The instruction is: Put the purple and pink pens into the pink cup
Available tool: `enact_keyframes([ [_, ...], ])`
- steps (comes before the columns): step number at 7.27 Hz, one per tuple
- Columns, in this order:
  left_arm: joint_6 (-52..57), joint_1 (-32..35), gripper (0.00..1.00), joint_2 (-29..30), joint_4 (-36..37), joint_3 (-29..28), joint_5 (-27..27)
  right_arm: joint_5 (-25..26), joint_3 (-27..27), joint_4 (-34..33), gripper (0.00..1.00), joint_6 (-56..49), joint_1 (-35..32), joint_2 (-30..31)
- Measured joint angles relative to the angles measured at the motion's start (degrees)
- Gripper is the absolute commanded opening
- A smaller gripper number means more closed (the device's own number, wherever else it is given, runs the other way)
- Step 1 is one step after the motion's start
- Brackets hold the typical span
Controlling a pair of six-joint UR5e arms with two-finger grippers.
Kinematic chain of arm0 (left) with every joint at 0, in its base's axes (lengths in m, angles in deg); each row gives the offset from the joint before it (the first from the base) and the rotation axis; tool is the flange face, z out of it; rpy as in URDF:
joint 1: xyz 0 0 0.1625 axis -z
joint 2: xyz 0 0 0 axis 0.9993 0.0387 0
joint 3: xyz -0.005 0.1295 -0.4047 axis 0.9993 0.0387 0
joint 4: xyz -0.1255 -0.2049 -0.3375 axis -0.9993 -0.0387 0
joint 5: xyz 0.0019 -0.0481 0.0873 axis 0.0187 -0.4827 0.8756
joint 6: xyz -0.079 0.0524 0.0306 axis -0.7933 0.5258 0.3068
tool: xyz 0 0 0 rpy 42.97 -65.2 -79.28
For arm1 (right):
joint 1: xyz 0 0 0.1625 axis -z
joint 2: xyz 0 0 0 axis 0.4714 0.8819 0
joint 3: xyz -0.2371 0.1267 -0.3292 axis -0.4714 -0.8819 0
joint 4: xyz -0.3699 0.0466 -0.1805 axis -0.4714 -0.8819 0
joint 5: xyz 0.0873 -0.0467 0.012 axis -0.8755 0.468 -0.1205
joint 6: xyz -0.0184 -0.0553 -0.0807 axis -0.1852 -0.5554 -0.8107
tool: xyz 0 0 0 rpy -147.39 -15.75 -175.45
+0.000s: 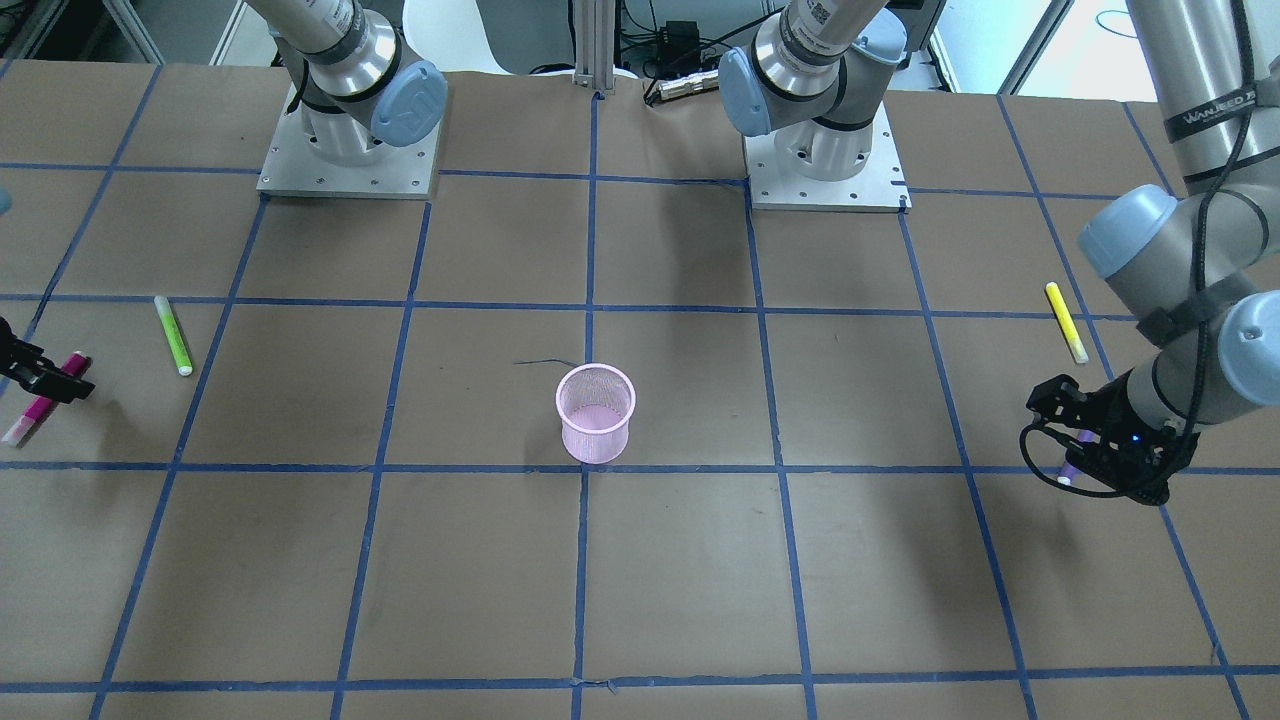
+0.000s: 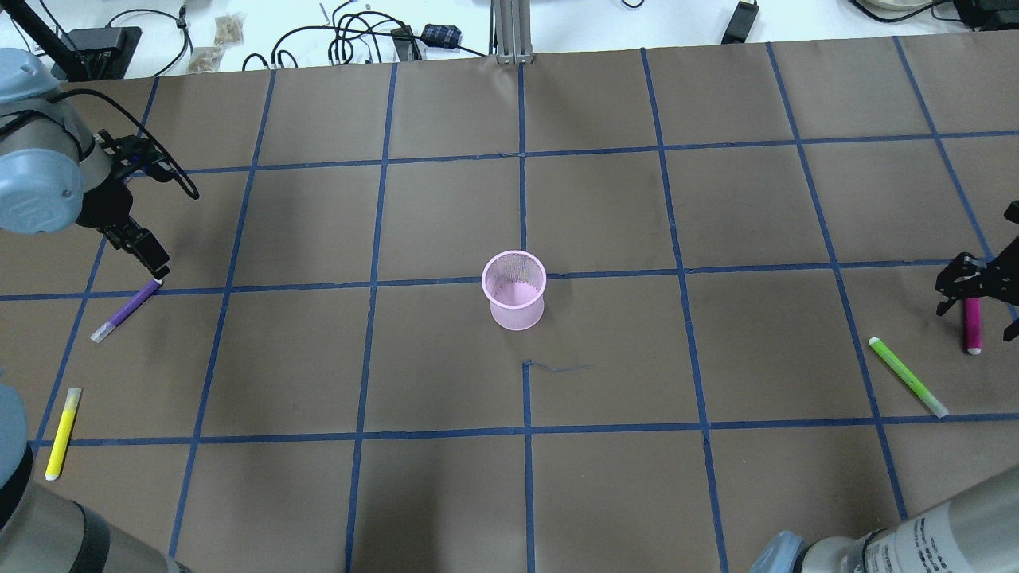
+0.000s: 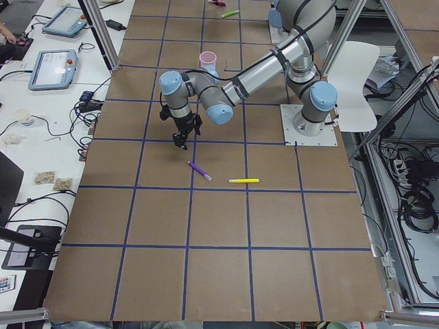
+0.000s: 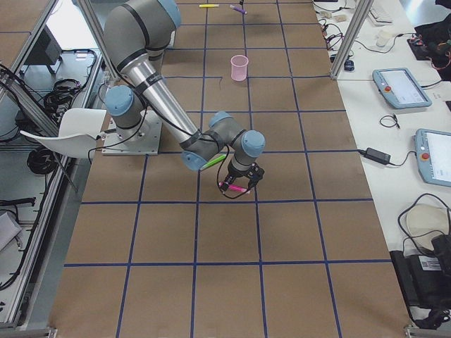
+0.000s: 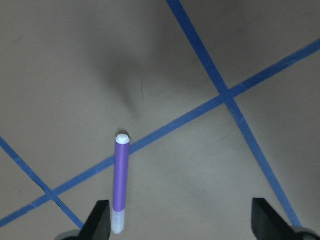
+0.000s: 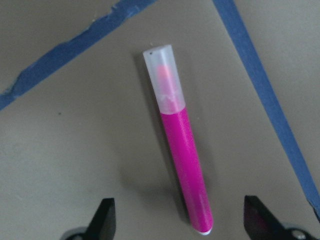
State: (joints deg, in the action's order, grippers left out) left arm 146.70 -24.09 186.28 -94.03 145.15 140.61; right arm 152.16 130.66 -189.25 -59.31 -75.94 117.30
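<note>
The pink mesh cup stands upright and empty at the table's middle, and also shows in the front view. The purple pen lies flat at the far left. My left gripper is open over the pen's far end. In the left wrist view the purple pen lies close to one finger. The pink pen lies flat at the far right. My right gripper is open above it. In the right wrist view the pink pen lies between the open fingers.
A green pen lies near the pink pen, towards the robot. A yellow pen lies at the near left, below the purple one. Blue tape lines grid the brown table. Cables and gear lie along the far edge.
</note>
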Motion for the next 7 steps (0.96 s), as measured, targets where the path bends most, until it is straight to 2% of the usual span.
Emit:
enact_keyframes([
  [1, 3.68, -1.27, 1.0, 2.18, 2.63, -0.01, -0.24, 0.1, 0.04, 0.0, 0.69, -0.21, 0.0, -0.17],
  [3, 10.8, -3.42, 1.0, 5.51, 5.74, 0.01, -0.3, 0.15, 0.07, 0.09, 0.69, -0.53, 0.0, -0.34],
  [7, 12.77, -4.0, 0.93, 7.93, 6.9, 0.25, -0.45, 0.24, 0.09, 0.24, 0.63, -1.18, 0.0, -0.66],
])
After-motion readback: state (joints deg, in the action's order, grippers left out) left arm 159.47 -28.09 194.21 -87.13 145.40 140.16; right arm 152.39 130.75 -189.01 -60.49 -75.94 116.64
